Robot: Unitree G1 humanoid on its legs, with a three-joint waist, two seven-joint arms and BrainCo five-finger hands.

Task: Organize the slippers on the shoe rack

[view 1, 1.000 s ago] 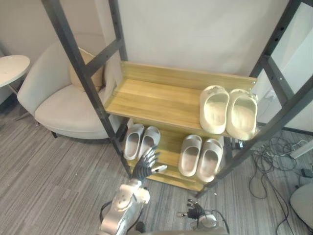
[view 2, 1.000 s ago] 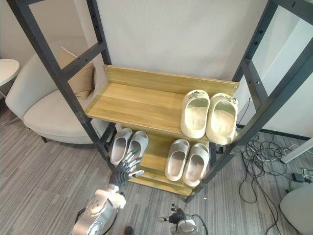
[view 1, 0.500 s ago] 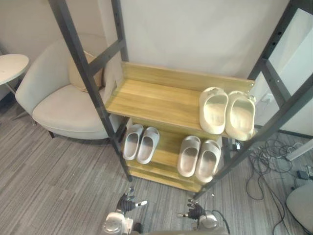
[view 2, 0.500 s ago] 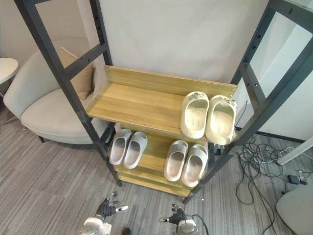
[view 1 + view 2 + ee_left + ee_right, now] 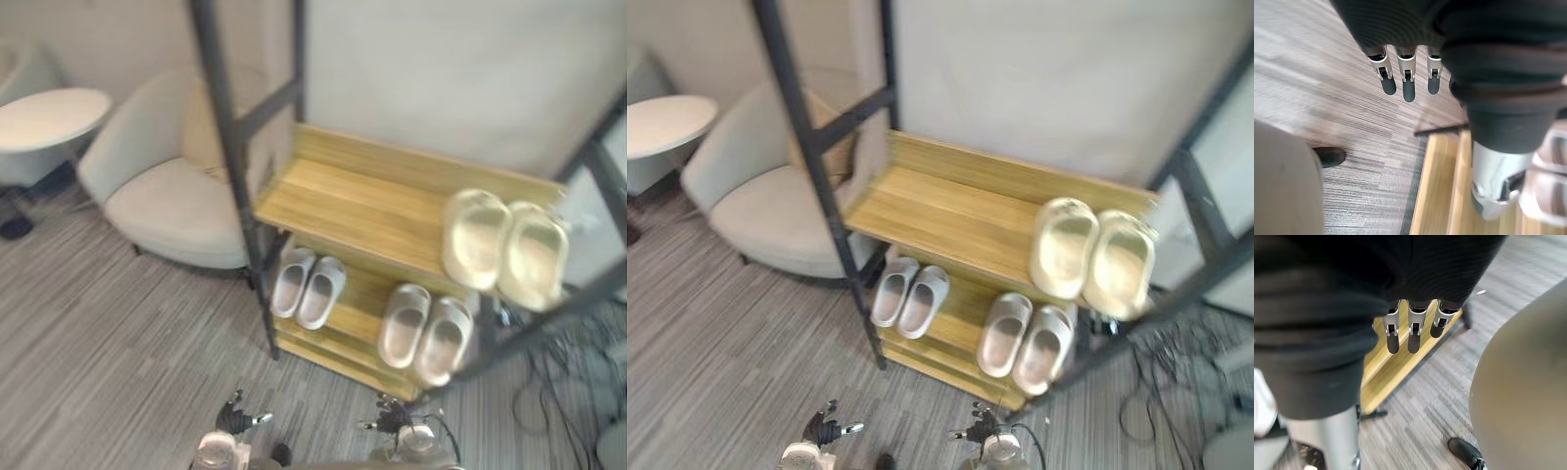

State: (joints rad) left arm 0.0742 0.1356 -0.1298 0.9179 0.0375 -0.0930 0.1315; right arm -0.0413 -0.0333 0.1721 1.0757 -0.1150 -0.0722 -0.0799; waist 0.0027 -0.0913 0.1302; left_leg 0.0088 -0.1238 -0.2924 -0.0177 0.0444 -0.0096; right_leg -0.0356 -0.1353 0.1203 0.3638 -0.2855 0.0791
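Below shoe rack front edge: left hand, right hand, fingers straight, over floor.

No readable text, labels, numbers or signs anywhere.
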